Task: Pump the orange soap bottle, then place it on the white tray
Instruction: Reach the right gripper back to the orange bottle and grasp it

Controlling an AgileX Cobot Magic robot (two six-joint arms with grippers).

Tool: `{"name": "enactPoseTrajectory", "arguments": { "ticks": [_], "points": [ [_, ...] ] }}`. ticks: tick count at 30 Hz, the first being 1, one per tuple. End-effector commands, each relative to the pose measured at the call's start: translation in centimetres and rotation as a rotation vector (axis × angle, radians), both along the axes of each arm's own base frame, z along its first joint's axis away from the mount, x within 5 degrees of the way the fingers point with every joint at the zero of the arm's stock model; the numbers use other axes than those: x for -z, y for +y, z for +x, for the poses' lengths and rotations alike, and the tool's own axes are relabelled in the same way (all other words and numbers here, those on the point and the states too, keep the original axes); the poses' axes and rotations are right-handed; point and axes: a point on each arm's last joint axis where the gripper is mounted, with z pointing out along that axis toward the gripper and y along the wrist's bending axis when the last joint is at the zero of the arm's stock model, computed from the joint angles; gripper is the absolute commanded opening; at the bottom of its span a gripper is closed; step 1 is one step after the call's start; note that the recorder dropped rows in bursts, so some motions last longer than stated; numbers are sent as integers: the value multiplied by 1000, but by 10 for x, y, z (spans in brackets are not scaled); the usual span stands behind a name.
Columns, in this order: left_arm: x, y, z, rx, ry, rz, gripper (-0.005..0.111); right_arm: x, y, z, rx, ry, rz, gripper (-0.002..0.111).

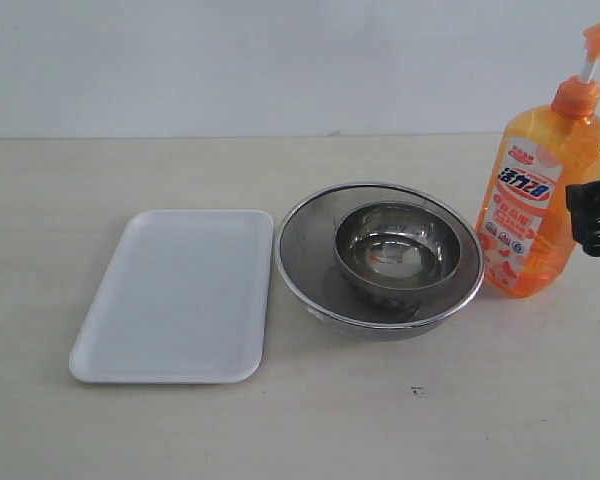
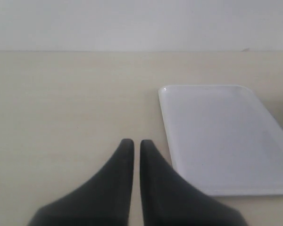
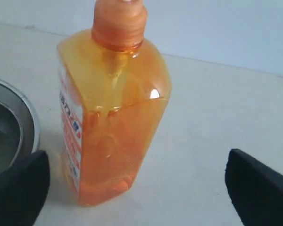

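The orange soap bottle (image 1: pixel 540 200) stands upright at the table's right side, its pump head (image 1: pixel 598 38) raised on a white stem. In the right wrist view the bottle (image 3: pixel 113 117) rises just ahead of my right gripper (image 3: pixel 137 162). That gripper is open wide, with one finger (image 3: pixel 19 188) by the bowl and the other finger (image 3: pixel 259 188) far off, neither touching the bottle. A black part of it (image 1: pixel 592 215) shows at the exterior view's right edge. The white tray (image 1: pixel 175 295) lies flat at the left, nothing on it. My left gripper (image 2: pixel 133 142) is shut and holds nothing, beside the tray (image 2: pixel 221 136).
Two nested steel bowls (image 1: pixel 380 260) sit between tray and bottle, the outer rim close to the bottle's base. The bowl's rim (image 3: pixel 9 127) also shows in the right wrist view. A pale wall backs the table.
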Motion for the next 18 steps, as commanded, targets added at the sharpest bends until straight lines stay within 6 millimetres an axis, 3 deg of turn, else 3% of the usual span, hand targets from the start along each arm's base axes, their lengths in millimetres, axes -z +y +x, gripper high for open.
{"name": "enactPoseTrajectory", "arguments": {
  "ticks": [1,18],
  "points": [
    [0,0,0,-5,-7,-12,5,9,1,6,-11,12,-37,90],
    [0,0,0,-5,-7,-12,5,35,10,36,-36,-56,-9,90]
  ]
}}
